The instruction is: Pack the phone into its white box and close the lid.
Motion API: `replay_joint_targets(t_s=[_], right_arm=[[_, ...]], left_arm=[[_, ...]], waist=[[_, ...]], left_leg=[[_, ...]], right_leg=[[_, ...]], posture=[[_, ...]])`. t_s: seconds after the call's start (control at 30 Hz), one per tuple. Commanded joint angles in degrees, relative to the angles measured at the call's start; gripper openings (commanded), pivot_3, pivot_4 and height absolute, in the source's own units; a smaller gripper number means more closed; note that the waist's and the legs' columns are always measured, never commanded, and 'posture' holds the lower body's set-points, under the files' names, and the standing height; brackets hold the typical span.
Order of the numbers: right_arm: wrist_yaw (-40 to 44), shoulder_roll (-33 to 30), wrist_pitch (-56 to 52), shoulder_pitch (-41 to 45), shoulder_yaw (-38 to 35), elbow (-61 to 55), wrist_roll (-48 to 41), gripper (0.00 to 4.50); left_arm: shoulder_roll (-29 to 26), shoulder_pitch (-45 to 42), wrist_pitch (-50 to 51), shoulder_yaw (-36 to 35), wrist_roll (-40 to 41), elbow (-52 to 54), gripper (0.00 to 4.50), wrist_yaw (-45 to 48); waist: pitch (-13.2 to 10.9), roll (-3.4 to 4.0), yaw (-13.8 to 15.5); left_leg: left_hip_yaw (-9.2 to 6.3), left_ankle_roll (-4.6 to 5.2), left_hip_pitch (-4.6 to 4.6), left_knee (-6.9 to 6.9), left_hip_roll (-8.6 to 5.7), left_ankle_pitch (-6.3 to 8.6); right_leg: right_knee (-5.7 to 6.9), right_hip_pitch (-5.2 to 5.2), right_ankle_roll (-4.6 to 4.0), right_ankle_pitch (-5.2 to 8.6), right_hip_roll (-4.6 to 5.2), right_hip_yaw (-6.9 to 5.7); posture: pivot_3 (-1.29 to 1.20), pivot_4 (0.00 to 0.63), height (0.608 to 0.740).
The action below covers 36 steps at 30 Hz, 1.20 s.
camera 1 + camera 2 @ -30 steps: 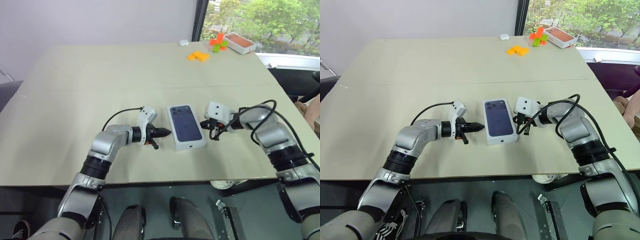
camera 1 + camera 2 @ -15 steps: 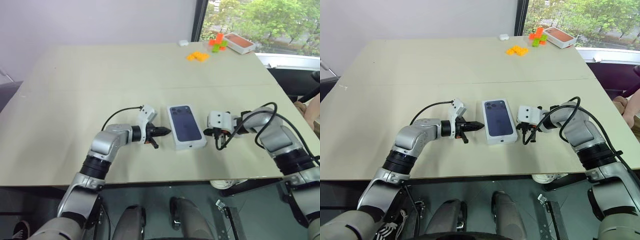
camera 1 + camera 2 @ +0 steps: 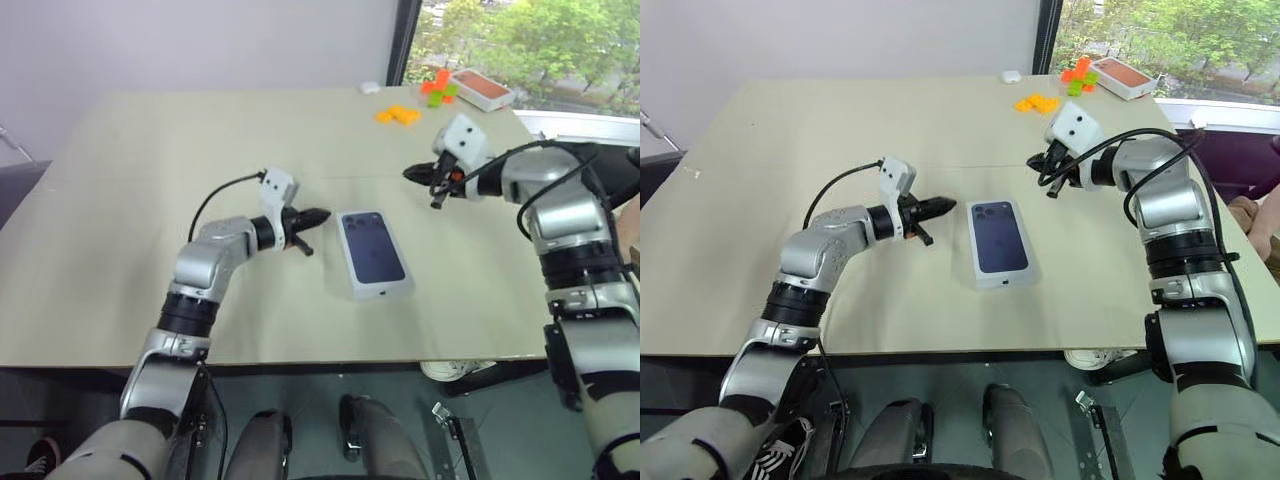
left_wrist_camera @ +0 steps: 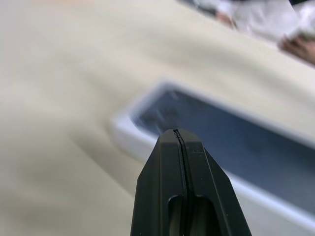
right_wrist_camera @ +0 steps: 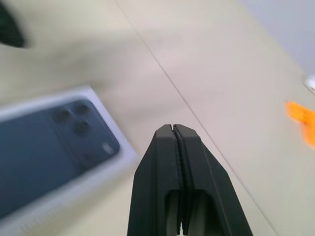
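We see a broad beige table [image 3: 150, 190] that carries everything. Near its middle lies the white box [image 3: 352, 285] with the lid [image 3: 374, 249] on it, the dark blue phone picture facing up, so the box is shut. The phone itself is hidden from us. Our left gripper [image 3: 318, 214] hangs just left of the lid's far corner, above the table, its jaws pressed together and holding nothing. Our right gripper [image 3: 412, 174] is raised well to the right of the box and farther away, pointing left, and its jaws are pressed together too, with nothing between them. At the far right corner of the table sits an orange-red flat box [image 3: 482, 87]. Beside it stand some orange and green blocks [image 3: 437, 85], with a patch of yellow-orange blocks [image 3: 397, 114] a little nearer. A small white object [image 3: 370, 87] lies left of those blocks, at the far edge.
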<state>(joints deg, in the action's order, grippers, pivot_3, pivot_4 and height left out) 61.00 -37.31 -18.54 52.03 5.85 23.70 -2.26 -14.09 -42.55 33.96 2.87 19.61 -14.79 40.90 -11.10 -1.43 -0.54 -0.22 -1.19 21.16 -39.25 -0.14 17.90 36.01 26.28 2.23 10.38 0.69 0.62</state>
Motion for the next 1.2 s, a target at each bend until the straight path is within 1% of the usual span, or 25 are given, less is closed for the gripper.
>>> replay_joint_targets(t_s=[0.03,0.13,0.2,0.3,0.4,0.43,0.47,0.53,0.6,0.7,0.73,0.83,1.0,1.1,1.2], right_arm=[[2.5,-0.2,-2.6,-4.4,1.2,-5.5,-1.8,0.05],[6.2,-3.7,-2.0,-10.6,5.6,-10.2,1.0,0.05],[8.5,-6.3,-2.3,-13.4,7.4,-12.3,1.7,0.05],[12.2,-9.5,-4.3,-16.9,8.8,-16.5,0.7,0.05],[13.9,-10.3,-7.2,-18.4,8.8,-20.0,-0.9,0.05],[13.4,-9.7,-7.6,-18.3,8.4,-20.3,-1.1,0.05],[13.0,-9.2,-8.2,-18.1,8.1,-20.5,-1.4,0.05],[12.9,-8.7,-9.3,-17.9,7.8,-21.1,-2.2,0.05],[13.8,-9.2,-10.0,-18.3,8.1,-22.0,-2.6,0.05],[13.6,-9.7,-9.3,-18.3,8.2,-22.2,-2.2,0.05],[13.1,-9.5,-8.9,-17.8,7.9,-21.7,-2.1,0.05],[10.6,-8.1,-8.4,-14.9,6.4,-18.2,-2.0,0.05],[6.0,-5.2,-4.2,-10.1,4.9,-12.5,-1.8,0.05],[4.7,-3.1,-4.4,-8.4,3.9,-11.4,-3.0,0.05],[3.6,-1.7,-3.3,-8.7,4.9,-11.0,-2.0,0.05]], left_arm=[[2.8,-0.7,-1.9,1.1,-0.2,-0.6,0.0,0.0],[5.6,0.0,-2.2,4.1,-1.5,-2.7,0.0,0.7],[6.0,0.8,-1.8,5.8,-2.1,-2.8,0.0,1.7],[4.6,2.2,-0.3,10.2,-4.5,-2.4,0.0,4.0],[2.3,3.1,2.8,13.9,-7.0,-2.9,0.0,4.9],[1.9,3.5,3.1,13.8,-6.8,-2.3,0.0,5.3],[1.7,3.8,3.6,13.5,-6.2,-1.7,0.0,5.8],[0.7,4.1,3.7,12.7,-5.8,-0.9,0.0,6.4],[-0.3,4.4,3.5,12.0,-6.3,-0.8,0.0,6.0],[-1.5,5.2,3.0,10.5,-5.8,0.9,0.0,6.0],[-1.6,5.3,3.0,9.4,-5.3,1.5,0.0,5.6],[-1.9,5.5,0.9,6.4,-5.1,3.1,0.0,3.5],[-2.5,5.9,0.9,1.7,-2.2,6.3,0.0,2.8],[-1.8,5.3,1.6,0.5,-1.2,6.5,0.0,2.2],[0.6,3.8,0.1,1.0,-1.6,4.6,0.0,0.9]], waist=[[0.0,0.01,0.1],[0.0,0.02,0.0],[0.0,0.04,0.0],[0.0,0.03,-0.3],[0.0,0.02,-0.5],[0.0,0.04,-0.6],[0.0,0.05,-0.7],[0.0,0.05,-0.9],[0.0,0.05,-1.1],[0.0,0.06,-1.8],[0.0,0.06,-1.9],[0.0,0.06,-2.1],[0.0,0.05,-1.8],[0.0,0.05,-1.6],[0.0,0.05,-1.1]], left_leg=[[-0.04,0.0,0.09,0.0,0.01,0.0],[0.0,0.02,0.25,0.0,-0.09,0.01],[0.1,0.04,0.24,-0.01,-0.17,0.02],[0.1,0.05,0.07,-0.02,-0.17,0.03],[0.04,0.05,-0.34,0.0,-0.09,0.03],[0.04,0.06,-0.71,0.05,-0.05,0.03],[0.04,0.06,-0.83,0.13,-0.05,0.04],[0.04,0.06,-0.88,0.13,-0.04,0.04],[0.02,0.06,-0.93,0.1,-0.03,0.03],[0.01,0.06,-0.94,0.09,-0.02,0.03],[0.0,0.06,-0.94,0.09,-0.01,0.03],[0.07,0.06,-0.91,0.09,0.0,0.03],[0.02,0.06,-0.88,0.06,0.0,0.03],[0.02,0.06,-0.79,0.08,0.03,0.03],[0.02,0.07,-0.72,0.09,0.01,0.04]], right_leg=[[0.0,0.08,0.01,0.0,0.09,0.0],[-0.05,0.21,0.18,-0.05,0.26,0.05],[-0.11,0.21,0.29,-0.09,0.33,0.12],[-0.27,-0.04,0.35,-0.11,0.26,0.11],[-0.5,-0.54,0.34,-0.11,-0.04,0.12],[-0.51,-0.83,0.4,-0.07,-0.09,0.12],[-0.53,-1.07,0.47,0.0,-0.11,0.12],[-0.52,-1.19,0.2,0.11,-0.16,0.11],[-0.51,-1.24,0.16,0.07,-0.17,0.11],[-0.51,-1.25,0.19,0.05,-0.17,0.12],[-0.53,-1.24,0.39,-0.06,-0.16,0.12],[-0.51,-1.11,0.4,-0.08,-0.13,0.2],[-0.47,-0.93,0.36,-0.12,-0.13,0.24],[-0.51,-0.87,0.31,-0.15,-0.09,0.24],[-0.59,-0.87,0.31,-0.15,0.01,0.23]], posture=[[0.0,0.15,0.74],[0.0,0.15,0.74],[0.0,0.15,0.74],[0.0,0.15,0.74],[0.0,0.15,0.74],[0.0,0.15,0.74],[0.0,0.15,0.74],[0.0,0.15,0.74],[0.0,0.15,0.74],[0.0,0.15,0.74],[0.0,0.15,0.74],[0.0,0.15,0.74],[0.0,0.15,0.74],[0.0,0.15,0.74],[0.0,0.15,0.74]])
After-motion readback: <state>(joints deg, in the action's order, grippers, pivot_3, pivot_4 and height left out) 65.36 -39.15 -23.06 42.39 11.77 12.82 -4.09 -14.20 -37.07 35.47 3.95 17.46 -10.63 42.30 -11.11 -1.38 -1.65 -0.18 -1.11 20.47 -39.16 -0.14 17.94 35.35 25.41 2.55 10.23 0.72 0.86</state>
